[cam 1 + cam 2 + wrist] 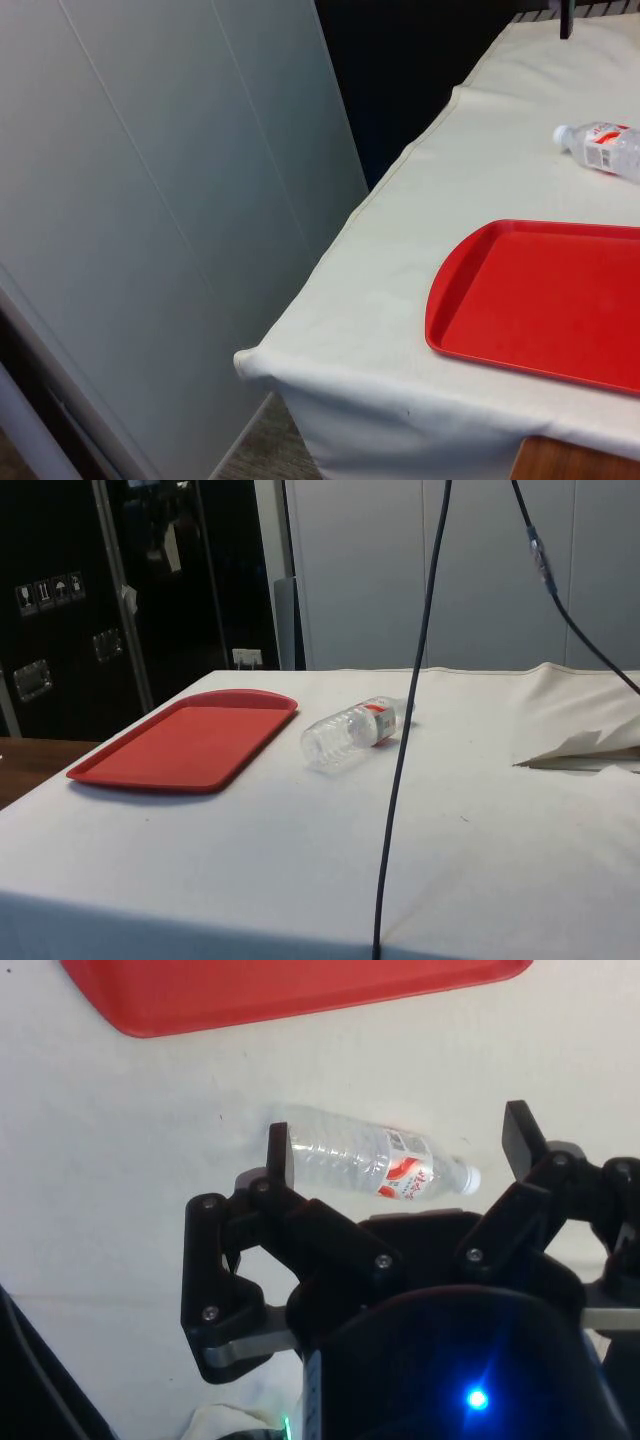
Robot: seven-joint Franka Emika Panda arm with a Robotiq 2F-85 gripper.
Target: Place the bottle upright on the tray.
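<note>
White cloth covered the surface (300, 860); beside the flat red plastic tray (185, 742), a clear plastic bottle (370, 1165) lay sideways beneath the spread, empty claw (398, 1150).

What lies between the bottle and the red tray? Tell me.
Nothing but bare white cloth. The side view shows the bottle lying on its side just clear of the tray, with an empty strip between them.
</note>
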